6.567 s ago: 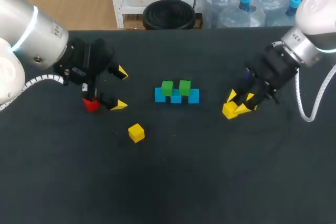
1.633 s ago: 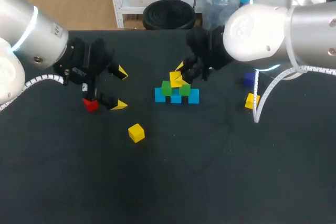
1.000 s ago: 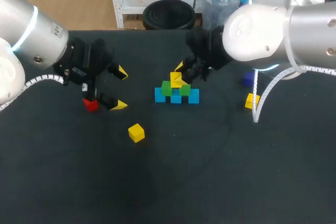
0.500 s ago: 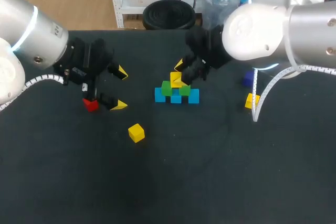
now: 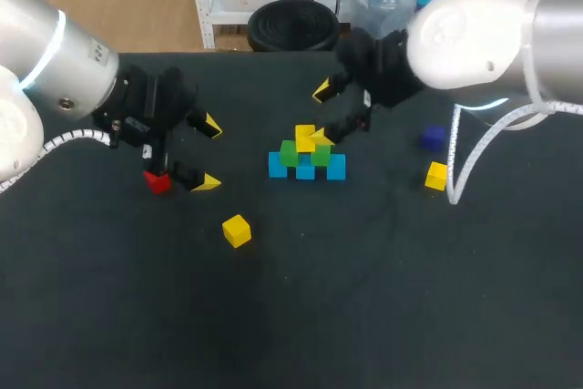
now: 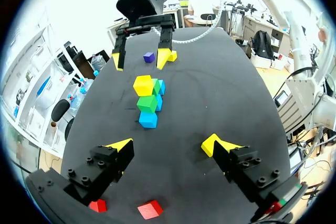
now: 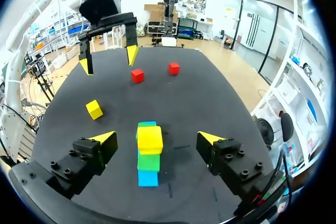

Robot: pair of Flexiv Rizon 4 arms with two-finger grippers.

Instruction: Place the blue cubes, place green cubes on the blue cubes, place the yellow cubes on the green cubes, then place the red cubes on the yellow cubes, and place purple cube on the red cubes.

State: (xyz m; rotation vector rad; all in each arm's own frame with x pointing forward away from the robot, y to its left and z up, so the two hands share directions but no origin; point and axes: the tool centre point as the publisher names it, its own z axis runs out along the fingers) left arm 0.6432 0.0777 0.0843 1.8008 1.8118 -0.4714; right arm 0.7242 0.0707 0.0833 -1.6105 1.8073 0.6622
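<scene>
Three blue cubes (image 5: 305, 170) lie in a row mid-table, with two green cubes (image 5: 290, 152) on them. One yellow cube (image 5: 305, 138) rests on the green ones. My right gripper (image 5: 321, 114) hovers open just behind and above it, touching nothing; in its wrist view the yellow cube (image 7: 150, 139) sits free between the wide-spread fingers of my right gripper (image 7: 156, 138). My left gripper (image 5: 209, 153) stands open to the left of the stack, beside a red cube (image 5: 158, 181). From the left wrist, the stack (image 6: 147, 103) lies ahead of that gripper (image 6: 166, 145), with two red cubes (image 6: 150, 209) under it.
A loose yellow cube (image 5: 236, 230) lies front-left of the stack. Another yellow cube (image 5: 437, 175) and a purple cube (image 5: 433, 138) sit to the right. The dark table (image 5: 301, 316) stretches bare toward the front.
My right gripper has opened and lifted back off the yellow cube, which stays on the green cubes. The left arm has not moved.
</scene>
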